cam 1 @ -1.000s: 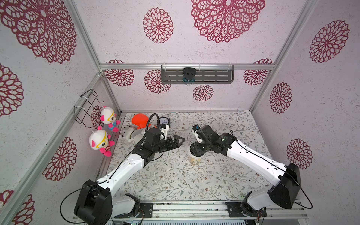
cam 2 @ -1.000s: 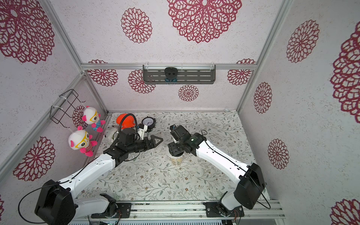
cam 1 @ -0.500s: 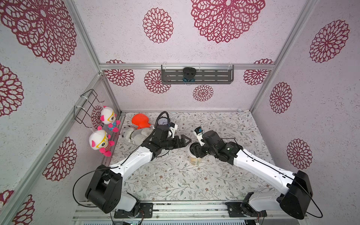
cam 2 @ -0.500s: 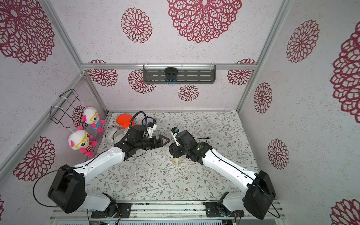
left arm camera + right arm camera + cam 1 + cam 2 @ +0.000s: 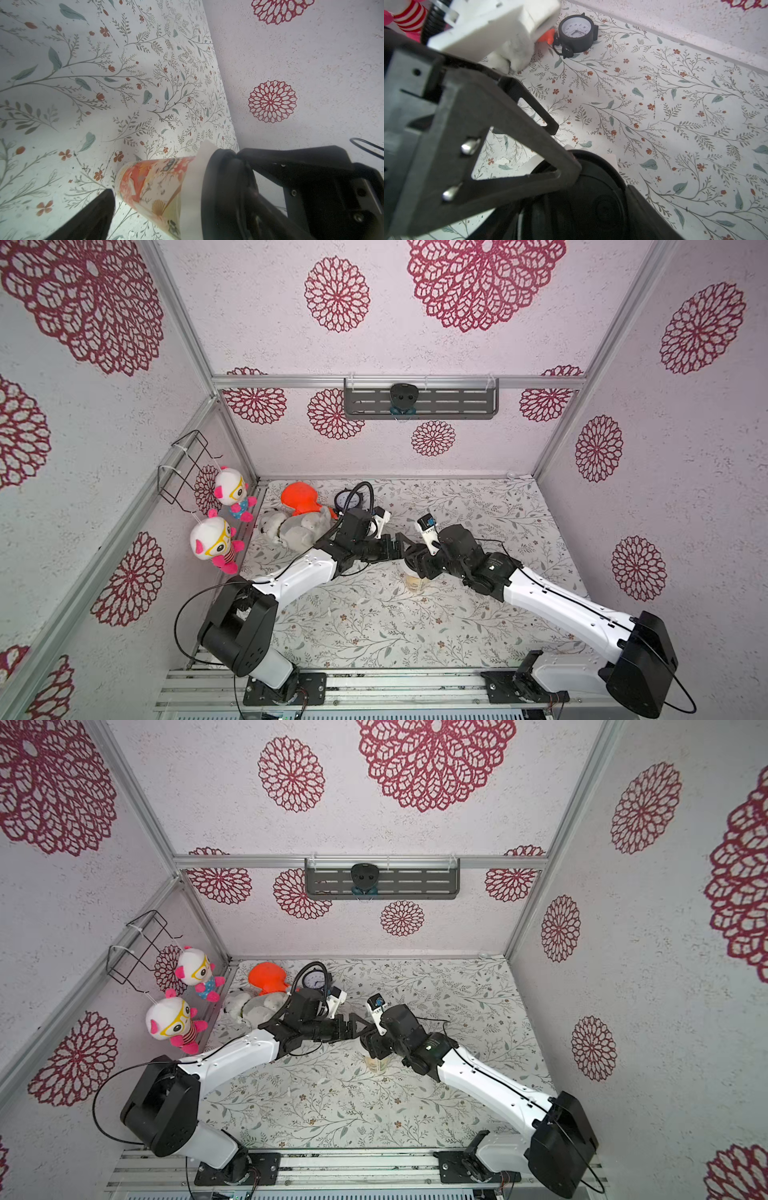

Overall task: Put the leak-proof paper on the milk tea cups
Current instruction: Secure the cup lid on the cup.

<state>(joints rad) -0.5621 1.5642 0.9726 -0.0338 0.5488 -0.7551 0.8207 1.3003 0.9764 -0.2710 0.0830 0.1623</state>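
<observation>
Left end effector (image 5: pixel 401 548) has reached cup (image 5: pixel 414 583), spread wide (right end effector (image 5: pixel 417 562) clamps lid (image 5: pixel 226 187) over paper (image 5: pixel 191 199)).

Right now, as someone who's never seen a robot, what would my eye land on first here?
The left arm and right arm meet mid-table over a printed cup. Up close, the right arm's jaws hold a black lid on the cup's top, with white paper sticking out beneath it. Next come the pink-and-white dolls hanging on the wall beside the left arm.
</observation>
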